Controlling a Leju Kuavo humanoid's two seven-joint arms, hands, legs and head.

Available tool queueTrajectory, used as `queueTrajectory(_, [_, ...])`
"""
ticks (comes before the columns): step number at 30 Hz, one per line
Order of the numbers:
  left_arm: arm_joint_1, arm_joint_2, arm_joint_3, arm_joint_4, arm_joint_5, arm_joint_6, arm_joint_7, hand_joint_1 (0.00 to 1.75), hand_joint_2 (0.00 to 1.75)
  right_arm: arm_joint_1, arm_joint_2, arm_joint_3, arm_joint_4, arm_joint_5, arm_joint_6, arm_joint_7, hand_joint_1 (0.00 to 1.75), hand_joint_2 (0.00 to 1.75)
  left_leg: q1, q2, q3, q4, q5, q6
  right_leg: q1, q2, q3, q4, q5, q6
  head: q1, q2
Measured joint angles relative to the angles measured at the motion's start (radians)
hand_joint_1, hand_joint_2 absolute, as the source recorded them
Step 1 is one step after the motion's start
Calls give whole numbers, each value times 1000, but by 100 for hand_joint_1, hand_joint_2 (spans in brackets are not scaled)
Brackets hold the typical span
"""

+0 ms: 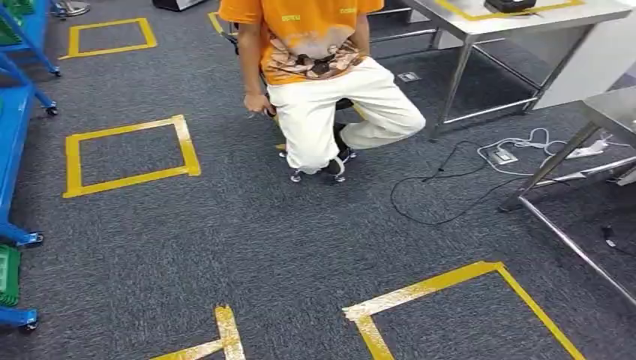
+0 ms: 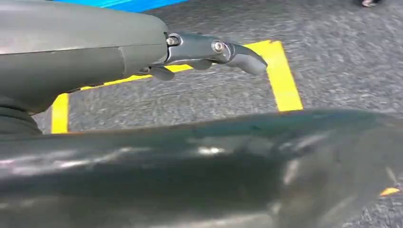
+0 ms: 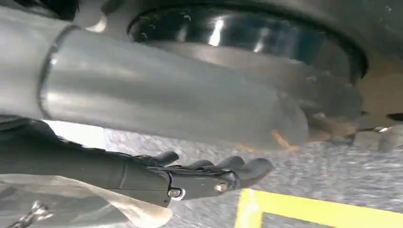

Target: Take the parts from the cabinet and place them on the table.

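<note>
From the head view, the camera looked down on grey carpet [image 1: 225, 225] marked with yellow tape squares [image 1: 127, 154], and a person [image 1: 319, 82] in an orange shirt and white trousers sat on a wheeled stool [image 1: 319, 169] facing the camera. A steel table [image 1: 517, 22] stood at the far right with a second table's legs [image 1: 570, 157] nearer, a black cable [image 1: 442, 187] trailing on the floor between them, and blue racking [image 1: 15, 127] ran down the left edge. No part could be made out anywhere. In the left wrist view, the left hand [image 2: 209, 52] hung above the carpet over a corner of yellow tape [image 2: 283, 78], fingers loosely extended and holding nothing. In the right wrist view, the right hand [image 3: 209, 175] hung likewise, fingers gently curled and apart, nothing in its grasp, a yellow tape line [image 3: 323, 211] beneath it.
</note>
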Motion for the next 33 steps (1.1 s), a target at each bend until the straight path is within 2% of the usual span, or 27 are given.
queueTrajectory(3, [11,-1,3,0,0,-2,0,0,0,-3,0,8,0,5,0,-3,0,0,5,-33,-14,-8,15,-25,4,-30,9,-5,4,-16,-1,0])
queueTrajectory(4, [12,0,4,0,0,-2,0,0,0,-3,3,12,0,5,0,-3,0,0,4,5,-16,4,4,-24,-2,-50,15,-18,12,-27,-1,0])
queueTrajectory(5, [13,0,5,0,0,-2,0,0,0,-1,3,13,0,7,-5,-10,0,0,-1,64,-29,35,-19,-27,0,-62,19,-23,13,-30,-7,0])
queueTrajectory(6, [9,0,7,0,0,-3,0,0,0,4,3,16,0,17,-23,-25,0,0,-1,93,-62,104,-59,-33,3,-84,20,-23,12,-34,-11,0])
queueTrajectory(8, [4,0,11,0,3,-2,-2,0,0,12,3,28,-1,28,-49,-52,0,0,5,110,-136,263,-127,-40,6,-124,19,-22,8,-38,-11,0])
queueTrajectory(9, [6,0,11,0,5,-3,-6,0,0,13,3,31,-1,32,-63,-63,0,0,8,113,-152,300,-134,-43,7,-140,19,-22,7,-37,-10,0])
queueTrajectory(10, [9,-4,13,0,8,-2,-13,0,0,12,4,34,-1,35,-84,-81,0,0,11,115,-145,293,-117,-46,7,-154,19,-22,6,-37,-11,0])
queueTrajectory(11, [10,-5,18,0,10,0,-18,0,0,11,6,39,-1,38,-102,-97,0,0,13,118,-116,240,-81,-48,6,-168,19,-21,4,-35,-11,0])
queueTrajectory(12, [10,-8,21,0,10,1,-23,0,0,10,9,43,-1,39,-114,-108,0,0,15,130,-68,151,-36,-49,6,-182,20,-21,1,-33,-11,0])
queueTrajectory(13, [8,-11,23,0,9,1,-28,0,0,9,10,46,-1,40,-119,-113,0,0,15,161,-13,51,2,-48,5,-194,23,-21,-3,-28,-11,0])
queueTrajectory(14, [2,-18,23,-1,9,1,-32,0,0,8,10,47,-1,41,-124,-114,0,0,6,208,13,4,-15,-46,11,-204,32,-20,-9,-20,-12,0])
queueTrajectory(15, [-5,-21,25,-3,8,3,-35,0,0,7,11,48,0,42,-127,-114,0,0,7,190,10,-1,-8,-30,16,-212,22,-16,-15,-11,-11,0])
queueTrajectory(18, [-13,-33,26,-7,0,10,-27,0,0,-2,11,50,0,42,-123,-115,0,0,0,161,1,0,-8,-13,13,-237,44,-19,-16,1,-6,0])
queueTrajectory(19, [-17,-38,26,-8,0,11,-24,0,0,-5,13,53,0,42,-121,-116,0,0,7,149,6,-7,-3,-4,9,-232,38,-17,-25,9,-5,0])
queueTrajectory(20, [-22,-42,26,-10,0,13,-24,0,0,-6,13,54,0,42,-121,-117,0,0,7,144,5,-8,-1,1,8,-176,26,10,-48,13,0,0])
queueTrajectory(21, [-27,-43,27,-11,0,14,-24,0,0,-7,13,55,0,42,-120,-118,0,0,7,134,3,-7,1,6,6,-134,-4,74,-85,14,2,0])
queueTrajectory(22, [-33,-46,27,-12,0,15,-24,0,0,-5,13,55,1,42,-116,-118,0,0,6,121,1,-7,1,8,6,-113,-49,166,-124,14,3,0])
queueTrajectory(23, [-36,-48,27,-13,-1,16,-24,0,0,-3,13,55,1,41,-110,-116,0,0,4,108,0,-7,1,10,7,-105,-96,255,-153,13,3,0])
queueTrajectory(24, [-38,-49,27,-14,-3,16,-23,0,0,0,13,55,2,41,-103,-114,0,0,2,94,0,-7,1,10,7,-102,-131,310,-161,10,4,0])
queueTrajectory(25, [-37,-50,27,-14,-3,17,-19,0,0,1,13,55,2,40,-95,-109,0,0,-1,81,1,-7,0,11,7,-101,-144,314,-143,6,3,0])
queueTrajectory(26, [-37,-51,27,-14,-3,17,-17,0,0,1,13,55,2,39,-87,-106,0,0,-3,65,2,-6,0,11,8,-99,-134,270,-99,0,3,0])
queueTrajectory(27, [-37,-52,27,-14,-3,17,-16,0,0,0,13,55,2,39,-82,-102,0,0,-4,50,4,-6,0,11,9,-92,-105,193,-46,-6,3,0])
queueTrajectory(28, [-37,-53,27,-14,-3,17,-16,0,0,0,13,55,2,38,-74,-98,0,0,-4,34,6,-6,0,11,10,-69,-65,94,10,-13,3,0])
queueTrajectory(29, [-38,-55,27,-14,-3,17,-17,0,0,1,13,55,2,38,-71,-95,0,0,-1,22,5,-7,1,10,10,-15,-38,25,27,-18,4,0])
queueTrajectory(30, [-40,-56,28,-14,-2,18,-17,0,0,2,13,56,3,37,-68,-93,0,0,-4,10,0,-3,1,6,6,8,-33,8,22,-21,-1,0])
queueTrajectory(31, [-39,-56,28,-14,-1,17,-17,0,0,2,13,56,3,37,-66,-92,0,0,1,0,-7,-3,4,1,9,-3,-19,0,16,-18,7,0])
queueTrajectory(33, [-34,-58,28,-14,-2,17,-19,0,0,0,13,56,3,37,-61,-89,0,0,7,-22,-12,-10,13,-14,12,-19,-15,-2,20,-22,8,0])
